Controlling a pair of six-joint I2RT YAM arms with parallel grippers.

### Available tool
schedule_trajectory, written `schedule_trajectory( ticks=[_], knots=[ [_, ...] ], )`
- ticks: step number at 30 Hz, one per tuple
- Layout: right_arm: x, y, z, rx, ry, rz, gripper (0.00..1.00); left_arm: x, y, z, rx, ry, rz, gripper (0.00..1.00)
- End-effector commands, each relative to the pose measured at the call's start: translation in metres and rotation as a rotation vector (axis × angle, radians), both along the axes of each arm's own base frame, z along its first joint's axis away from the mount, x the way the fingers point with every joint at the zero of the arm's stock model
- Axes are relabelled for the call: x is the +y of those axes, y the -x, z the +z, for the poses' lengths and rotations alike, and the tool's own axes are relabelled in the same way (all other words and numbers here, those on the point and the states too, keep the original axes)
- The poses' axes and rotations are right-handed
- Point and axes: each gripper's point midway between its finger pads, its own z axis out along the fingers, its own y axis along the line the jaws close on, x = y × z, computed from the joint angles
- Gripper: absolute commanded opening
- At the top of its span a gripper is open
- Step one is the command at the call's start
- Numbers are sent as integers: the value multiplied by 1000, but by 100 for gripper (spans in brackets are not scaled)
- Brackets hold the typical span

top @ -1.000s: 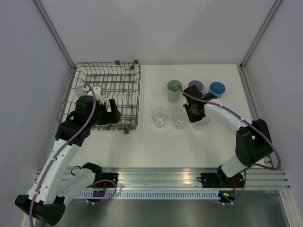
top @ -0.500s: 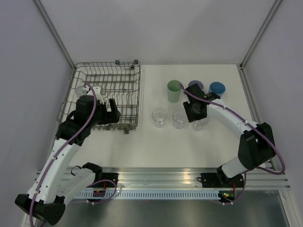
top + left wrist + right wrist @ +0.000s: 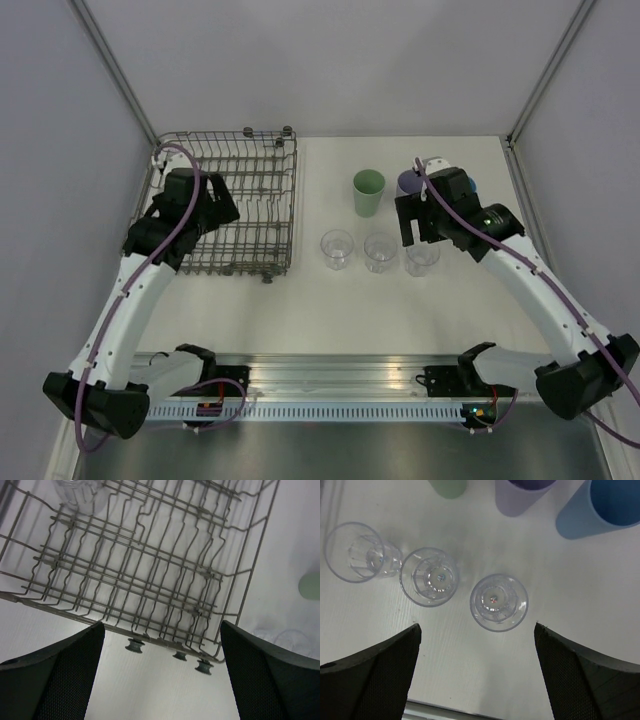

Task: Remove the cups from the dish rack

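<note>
The grey wire dish rack (image 3: 262, 190) stands at the back left. One clear cup (image 3: 80, 495) lies in its far corner in the left wrist view. My left gripper (image 3: 218, 208) hovers over the rack, open and empty (image 3: 162, 680). On the table stand three clear cups (image 3: 357, 552) (image 3: 429, 576) (image 3: 498, 601) in a row, with the green cup (image 3: 449, 486), lavender cup (image 3: 520, 495) and blue cup (image 3: 605, 505) behind them. My right gripper (image 3: 477, 675) hangs open above the rightmost clear cup (image 3: 421, 259), holding nothing.
The green cup (image 3: 368, 192) is the opaque one nearest the rack. The rack's small feet (image 3: 135, 645) rest on the white table. Grey walls close in both sides and the back. A metal rail (image 3: 330, 375) runs along the near edge.
My right gripper opened, let go of the rightmost clear cup and lifted away from it. My left arm swung toward the back left of the rack.
</note>
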Motion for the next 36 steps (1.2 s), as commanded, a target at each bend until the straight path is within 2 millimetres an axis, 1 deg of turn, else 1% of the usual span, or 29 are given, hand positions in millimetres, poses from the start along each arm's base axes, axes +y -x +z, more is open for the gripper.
schedule_trajectory(
  ticks=[1,2,3,4,5,6,7,8,9,10,11,12,13,14,15,16,17,18,21,22,23,24,25,27,28,29,31,34,36],
  knots=[
    [2,-5,38,-168,-88,-5,98,33,-25,16,-40,36,232,100],
    [6,-1,49,-212,-137,16,98,37,-32,24,-57,59,255,100],
    [12,-4,58,-259,-189,22,98,44,-39,26,-59,79,275,100],
    [23,0,65,-295,-260,57,98,52,-51,27,-52,88,309,100],
    [25,6,62,-286,-276,78,98,52,-57,29,-51,91,312,100],
    [33,4,72,-331,-331,103,98,60,-64,27,-43,103,335,100],
    [38,11,72,-344,-373,129,98,65,-72,36,-62,111,347,100],
    [44,13,75,-355,-411,152,98,70,-83,26,-27,101,360,100],
    [57,16,86,-384,-482,212,98,81,-88,24,-22,96,394,100],
    [63,20,79,-361,-534,210,98,88,-93,23,-18,92,412,100],
    [71,29,85,-371,-592,255,98,104,-104,16,4,87,442,100],
    [76,28,96,-411,-643,267,98,109,-110,13,12,82,450,100],
    [80,31,86,-384,-690,255,98,117,-116,7,30,73,459,100],
    [82,35,90,-394,-726,262,98,125,-122,10,25,62,460,100],
    [89,39,98,-415,-769,308,98,135,-131,-7,67,62,470,100],
    [91,41,92,-403,-782,313,98,142,-135,-11,80,57,478,100],
    [93,43,93,-393,-809,315,98,147,-142,-10,74,59,481,100],
    [96,44,93,-391,-819,334,98,157,-147,-16,82,61,496,100],
    [106,47,85,-332,-846,371,98,168,-168,-46,142,68,507,100],
    [108,49,86,-331,-852,387,98,170,-170,-56,165,68,511,100],
    [109,48,84,-321,-854,389,98,173,-176,-57,157,80,509,100],
    [110,47,81,-311,-855,389,98,174,-179,-63,167,85,507,99],
    [111,47,79,-304,-853,389,98,176,-186,-76,194,87,502,100],
    [109,45,76,-308,-853,371,98,180,-191,-89,214,105,496,100],
    [107,44,77,-321,-848,365,98,181,-194,-92,217,109,492,100],
    [106,43,77,-333,-841,355,98,181,-197,-102,233,119,480,100],
    [104,44,78,-345,-836,357,98,183,-203,-113,243,116,477,100],
    [104,44,77,-342,-837,357,98,188,-206,-124,260,115,470,100],
    [103,43,75,-341,-833,347,98,192,-203,-138,293,120,476,99]
  ],
)
